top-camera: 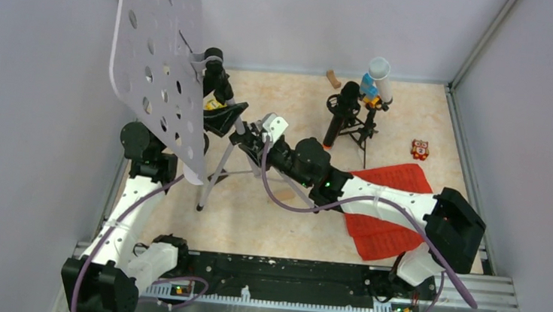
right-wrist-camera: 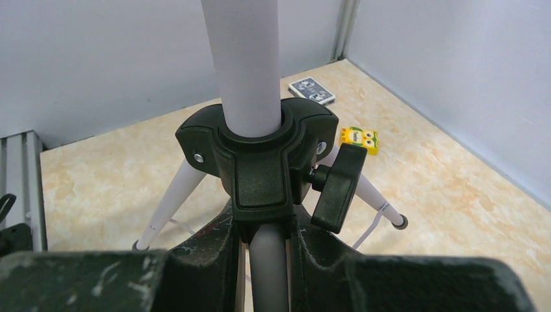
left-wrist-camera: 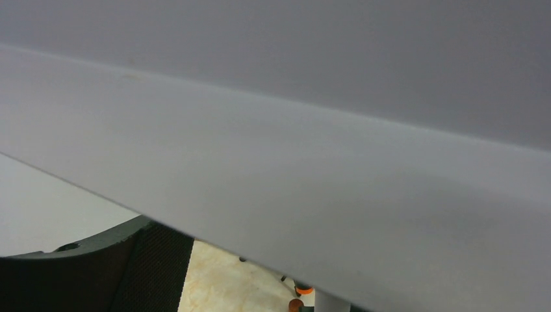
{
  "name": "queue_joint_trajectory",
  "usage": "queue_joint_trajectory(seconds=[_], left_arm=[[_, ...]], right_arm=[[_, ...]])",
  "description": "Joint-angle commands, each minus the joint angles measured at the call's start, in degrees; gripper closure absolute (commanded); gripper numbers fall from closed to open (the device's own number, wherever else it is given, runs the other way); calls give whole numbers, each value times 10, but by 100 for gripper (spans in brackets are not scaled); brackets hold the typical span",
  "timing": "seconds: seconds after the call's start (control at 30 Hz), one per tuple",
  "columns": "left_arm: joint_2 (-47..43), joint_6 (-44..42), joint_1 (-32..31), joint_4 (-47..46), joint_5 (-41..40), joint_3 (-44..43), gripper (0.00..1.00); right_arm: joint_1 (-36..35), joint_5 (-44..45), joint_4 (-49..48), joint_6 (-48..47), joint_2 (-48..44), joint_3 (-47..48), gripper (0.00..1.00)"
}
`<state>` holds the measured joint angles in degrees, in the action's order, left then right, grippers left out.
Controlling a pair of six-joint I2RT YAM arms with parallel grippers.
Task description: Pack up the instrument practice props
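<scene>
Counts, running left to right across the top view: two arms, one stand, one microphone set, one red cloth.

At 8 o'clock the left arm (top-camera: pixel 138 189) reaches up behind the one grey perforated plate (top-camera: pixel 147 50), which tilts high over 10 o'clock and fills most of the left wrist view. The left jaws stand spread beside the stand's upper pole, and we see nothing held in them.

The plate sits on one silver tripod (top-camera: pixel 212 171). We count two of its legs in the right wrist view, both planted on the surface (top-camera: pixel 252 222). One yellow owl block (right-wrist-camera: pixel 360 138) lies just behind its hub.

The right jaws are closed on the tripod's centre pole, just below the black hub.

At 1 o'clock one black microphone (top-camera: pixel 340 112) leans in one small black tripod (top-camera: pixel 359 129), with one white tube (top-camera: pixel 382 78) and one blue-and-orange toy car (top-camera: pixel 370 89) close behind. One wooden block (top-camera: pixel 332 79) lies near the back wall.

At 4 o'clock the red cloth lies flat, partly under the right arm (top-camera: pixel 390 200). One small red toy (top-camera: pixel 420 149) sits at 2 o'clock.
</scene>
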<state>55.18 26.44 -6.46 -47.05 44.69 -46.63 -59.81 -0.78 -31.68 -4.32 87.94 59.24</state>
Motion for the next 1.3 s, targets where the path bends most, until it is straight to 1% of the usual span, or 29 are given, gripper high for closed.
queue_joint_trajectory(seconds=[0.0,0.1,0.23,0.4,0.53,0.63,0.8,1.07,1.27], left_arm=[[0,11,-3,-55,-33,5,5],[-5,17,-3,-59,-48,15,5],[-17,25,-3,-72,-72,35,4],[-37,25,-2,-62,-97,46,1],[-52,27,-3,-51,-120,55,1],[-56,39,-2,-56,-131,67,1],[-59,63,-4,-73,-143,97,1],[-50,76,-3,-86,-121,107,1],[-29,95,-5,-126,-101,109,1]], right_arm=[[-34,112,-182,17,-46,68,100],[-47,131,-206,32,-47,69,100],[-51,125,-239,61,-55,65,100],[-52,135,-241,64,-72,66,100],[-52,150,-236,59,-84,61,100],[-53,163,-238,59,-89,59,100],[-53,153,-239,66,-92,70,100],[-66,159,-236,60,-87,96,100],[-80,193,-245,52,-65,119,100]])
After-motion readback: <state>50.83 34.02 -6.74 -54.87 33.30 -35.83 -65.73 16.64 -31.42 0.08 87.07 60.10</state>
